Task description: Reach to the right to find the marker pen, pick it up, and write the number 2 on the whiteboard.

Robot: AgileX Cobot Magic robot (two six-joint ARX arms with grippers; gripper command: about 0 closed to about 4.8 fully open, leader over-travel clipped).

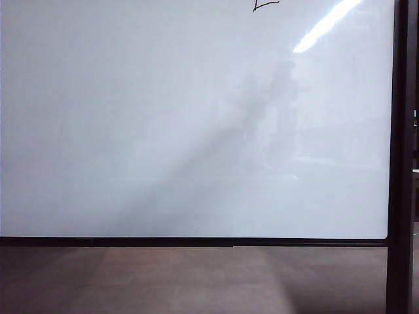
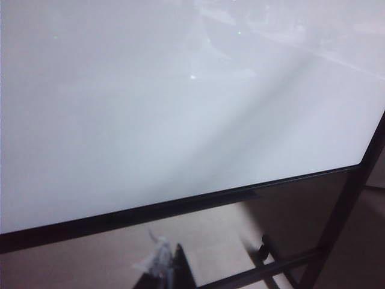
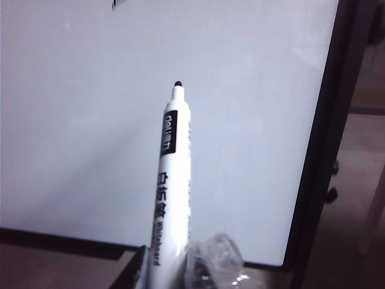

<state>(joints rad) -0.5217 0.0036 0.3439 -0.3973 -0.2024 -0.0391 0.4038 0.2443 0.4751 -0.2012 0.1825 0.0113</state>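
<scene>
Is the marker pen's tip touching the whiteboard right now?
Cannot tell. The right wrist view looks along the marker pen, its tip overlapping the whiteboard; no gap or contact shows.

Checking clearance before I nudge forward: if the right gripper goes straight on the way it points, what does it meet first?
Most likely the large glossy white whiteboard. The right gripper holds the slim white marker pen with its dark tip aimed at bare board, so the tip would touch first. The gap cannot be judged.
</scene>
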